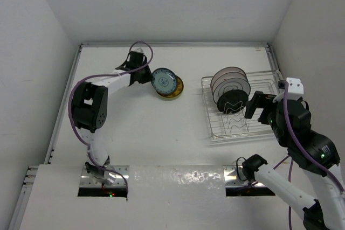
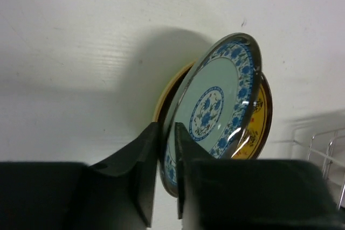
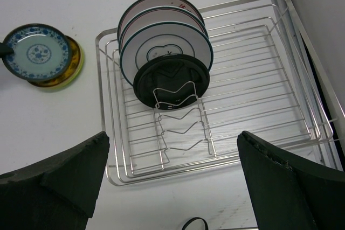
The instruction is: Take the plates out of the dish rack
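Note:
My left gripper (image 1: 145, 75) is shut on the rim of a teal-patterned plate (image 1: 163, 81), fingers (image 2: 148, 154) pinching its lower edge (image 2: 215, 106). The plate is tilted above a yellow, dark-rimmed plate (image 1: 176, 92) lying on the table (image 2: 259, 117). The silver wire dish rack (image 1: 215, 134) stands at the right and holds four upright plates at its far left: a dark one (image 3: 172, 79) in front, a grey-white dark-rimmed one (image 3: 167, 41), and two white ones with red marks (image 3: 161, 1) behind. My right gripper (image 3: 172, 141) is open and empty above the rack's near edge (image 3: 215, 157).
White walls enclose the table on the left, back and right; the rack sits close to the right wall (image 1: 302, 52). The rack's right half (image 3: 259, 79) is bare wire. A black cable loop (image 3: 194, 223) lies near the front edge.

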`<state>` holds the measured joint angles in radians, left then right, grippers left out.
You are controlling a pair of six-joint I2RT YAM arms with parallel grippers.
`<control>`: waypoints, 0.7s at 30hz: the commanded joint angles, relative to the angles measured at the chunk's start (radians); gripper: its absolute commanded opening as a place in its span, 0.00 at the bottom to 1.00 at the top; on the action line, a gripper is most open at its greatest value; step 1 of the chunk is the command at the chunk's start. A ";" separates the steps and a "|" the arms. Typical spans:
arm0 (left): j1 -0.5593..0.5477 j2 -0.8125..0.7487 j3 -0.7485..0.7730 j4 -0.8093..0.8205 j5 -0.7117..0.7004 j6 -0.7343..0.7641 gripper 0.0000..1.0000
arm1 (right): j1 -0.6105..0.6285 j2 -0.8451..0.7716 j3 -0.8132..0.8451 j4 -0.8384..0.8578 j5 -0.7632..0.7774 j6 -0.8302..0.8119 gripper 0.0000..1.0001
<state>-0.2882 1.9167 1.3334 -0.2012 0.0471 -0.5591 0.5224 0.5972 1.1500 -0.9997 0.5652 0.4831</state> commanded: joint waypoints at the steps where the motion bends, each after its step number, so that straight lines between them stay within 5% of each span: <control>1: -0.005 -0.050 -0.026 0.094 0.069 -0.013 0.18 | 0.005 0.010 -0.015 0.052 -0.021 0.011 0.99; 10: -0.100 -0.177 -0.031 -0.005 -0.058 0.037 0.95 | 0.005 0.022 -0.039 0.070 -0.022 0.012 0.99; 16: -0.274 -0.237 0.033 0.012 -0.184 0.217 0.98 | 0.005 0.038 -0.056 0.070 0.022 -0.008 0.99; 21: -0.494 -0.245 0.055 0.132 -0.119 0.519 0.83 | 0.005 0.069 -0.016 0.021 0.169 0.014 0.99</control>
<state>-0.6624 1.7111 1.3701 -0.1654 -0.1070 -0.2653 0.5224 0.6415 1.0992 -0.9737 0.6193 0.4885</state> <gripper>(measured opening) 0.846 0.985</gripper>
